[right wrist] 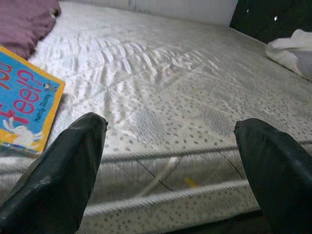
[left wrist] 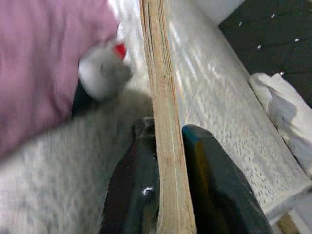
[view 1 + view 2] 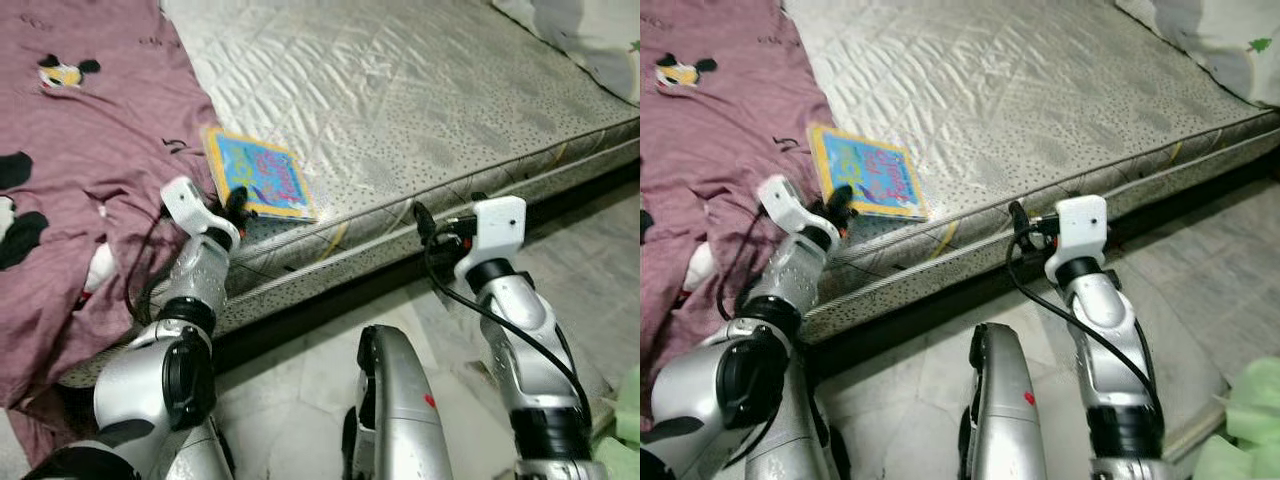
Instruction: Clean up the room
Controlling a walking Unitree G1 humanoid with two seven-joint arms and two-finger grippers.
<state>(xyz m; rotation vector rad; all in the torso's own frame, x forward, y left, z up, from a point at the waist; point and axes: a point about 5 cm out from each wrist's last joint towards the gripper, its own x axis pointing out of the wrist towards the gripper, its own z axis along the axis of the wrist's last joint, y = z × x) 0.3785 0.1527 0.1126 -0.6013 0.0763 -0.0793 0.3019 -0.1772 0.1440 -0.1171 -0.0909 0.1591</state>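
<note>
You get even, bright, soft light in both eye views, with a sheen on the quilted mattress (image 3: 400, 90) ahead of the right gripper (image 1: 170, 161) and a dark shadow band under the bed edge just below it. In the left wrist view, the book (image 2: 163, 122) edge between the left gripper (image 2: 168, 190) fingers is fairly sharp and the blanket to its left blurs. The right wrist view is sharp farther out, its own fingers (image 1: 58, 180) dark and out of focus.

Picture book at the mattress edge

My picture book (image 3: 259, 176), blue-covered with a yellow border and red lettering, is held up at a tilt over the quilted white mattress (image 3: 420, 90) near its front edge, just beside the mauve blanket (image 3: 80, 170), its near edge between my left fingers (image 2: 131, 185).
</note>
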